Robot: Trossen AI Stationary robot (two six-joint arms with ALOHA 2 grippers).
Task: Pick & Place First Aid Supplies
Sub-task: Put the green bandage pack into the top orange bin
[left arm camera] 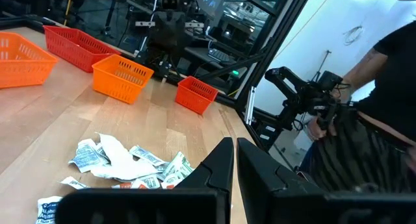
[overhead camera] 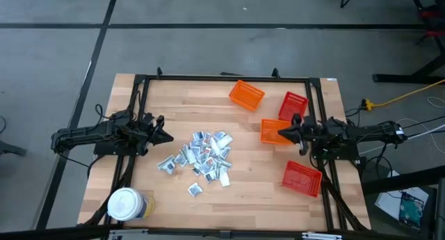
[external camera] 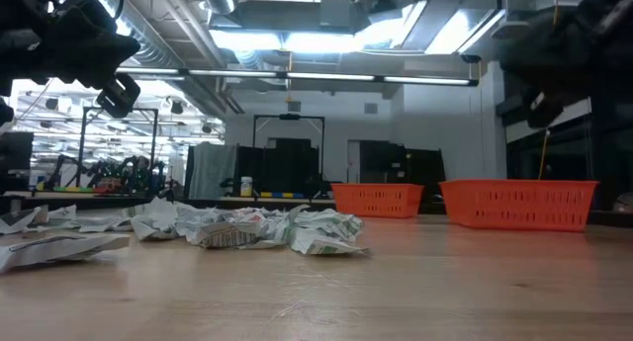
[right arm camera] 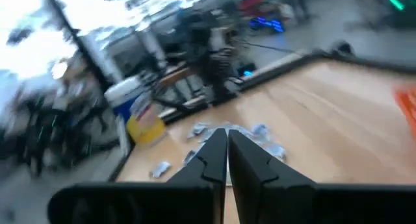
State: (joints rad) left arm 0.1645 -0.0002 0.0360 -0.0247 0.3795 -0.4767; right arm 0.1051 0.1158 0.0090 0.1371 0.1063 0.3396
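**Both pincers shut and empty, sachets waiting mid-table**

The small flat silvery-white sachets with blue and red print [overhead camera: 203, 155] lie in a loose, partly overlapping heap at the middle of the pale wooden table [overhead camera: 181, 101], with a few strays toward the front edge. None is in any of the four red and orange mesh baskets [overhead camera: 247, 95], which sit on the right side. A white-lidded round jar [overhead camera: 126, 204] stands at the front left corner.

The sachets look light, thin and crinkled, likely to slide or lift in twos where they overlap. A raised edge or corner of a stray packet at the heap's rim seems the safest place to pinch; a flat-lying one offers little to grip.

The left pincer [overhead camera: 165, 136] hovers above the table just left of the heap, arm stretched level, fingers closed together and holding nothing. The right pincer [overhead camera: 281, 133] points toward the heap from beside the baskets, likewise closed and empty. Either would need to open before descending.
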